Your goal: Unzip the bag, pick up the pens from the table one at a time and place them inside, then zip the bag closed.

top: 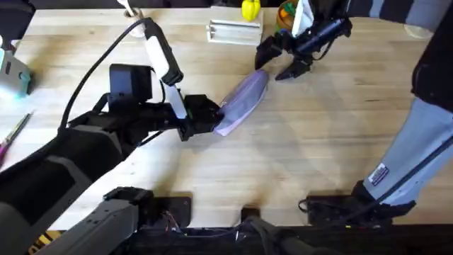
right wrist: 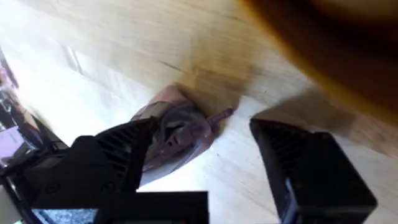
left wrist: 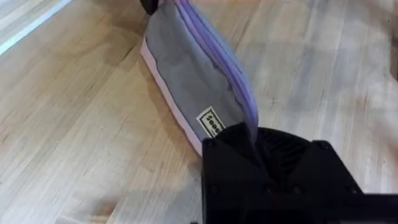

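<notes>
Bag pinned — zipper end ahead

My left gripper clamps the bag; its long axis runs away toward my right gripper — spread open over the pull.

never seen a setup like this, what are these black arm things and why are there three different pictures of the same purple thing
These are two robot arms at a wooden table, each ending in a two-finger claw. One picture comes from a fixed camera above the table; the other two come from small cameras mounted on each arm's wrist, so they show the same scene up close.

The purple thing is a soft zip bag lying on the table. The left claw is shut on the end of the bag nearest it; its wrist camera shows the fabric and a small label right at the fingers. The right claw is open at the bag's far end, one finger to each side of that end, where its wrist camera shows the zipper pull.

At the table's far edge are a yellow toy and some other items.
</notes>
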`<state>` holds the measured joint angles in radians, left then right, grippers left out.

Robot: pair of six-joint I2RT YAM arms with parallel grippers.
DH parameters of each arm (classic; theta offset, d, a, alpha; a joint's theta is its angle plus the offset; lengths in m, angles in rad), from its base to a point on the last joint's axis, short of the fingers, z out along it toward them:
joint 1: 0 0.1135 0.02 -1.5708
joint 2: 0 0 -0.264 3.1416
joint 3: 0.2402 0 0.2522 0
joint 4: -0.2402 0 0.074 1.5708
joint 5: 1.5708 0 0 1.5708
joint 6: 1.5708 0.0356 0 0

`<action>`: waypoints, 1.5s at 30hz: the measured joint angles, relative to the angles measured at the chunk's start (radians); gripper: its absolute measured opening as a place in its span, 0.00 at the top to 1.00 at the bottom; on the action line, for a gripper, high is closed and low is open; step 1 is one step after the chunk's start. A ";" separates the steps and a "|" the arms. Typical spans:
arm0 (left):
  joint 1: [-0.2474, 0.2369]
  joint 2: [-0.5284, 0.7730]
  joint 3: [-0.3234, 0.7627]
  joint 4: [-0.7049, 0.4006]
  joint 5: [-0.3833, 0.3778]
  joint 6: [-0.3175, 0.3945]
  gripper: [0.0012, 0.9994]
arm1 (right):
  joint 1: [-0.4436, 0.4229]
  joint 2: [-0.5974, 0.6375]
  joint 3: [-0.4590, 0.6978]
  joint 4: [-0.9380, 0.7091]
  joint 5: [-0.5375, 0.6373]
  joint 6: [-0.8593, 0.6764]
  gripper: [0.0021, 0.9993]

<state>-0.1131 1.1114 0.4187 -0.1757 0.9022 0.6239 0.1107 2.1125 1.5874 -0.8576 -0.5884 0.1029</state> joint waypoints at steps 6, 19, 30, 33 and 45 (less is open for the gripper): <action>0.000 0.000 0.000 0.003 0.002 0.000 0.96 | 0.001 -0.145 0.076 -0.085 0.090 -0.057 0.00; 0.000 0.000 0.000 0.006 0.015 -0.003 0.14 | 0.000 -0.590 0.136 -0.091 0.275 -0.172 0.00; 0.000 -0.009 0.001 0.082 0.008 -0.005 0.01 | 0.000 -0.735 0.136 -0.095 0.365 -0.225 0.00; 0.000 -0.056 0.013 0.047 -0.024 -0.006 0.01 | -0.002 -0.765 0.136 -0.100 0.368 -0.231 0.00; 0.000 -0.271 0.390 -0.481 -0.348 -0.003 0.01 | -0.150 -0.921 0.136 -0.313 0.357 -0.246 0.00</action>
<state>-0.1135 0.8406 0.8082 -0.6569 0.5545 0.6211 -0.0394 1.1910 1.7237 -1.1702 -0.2310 -0.1435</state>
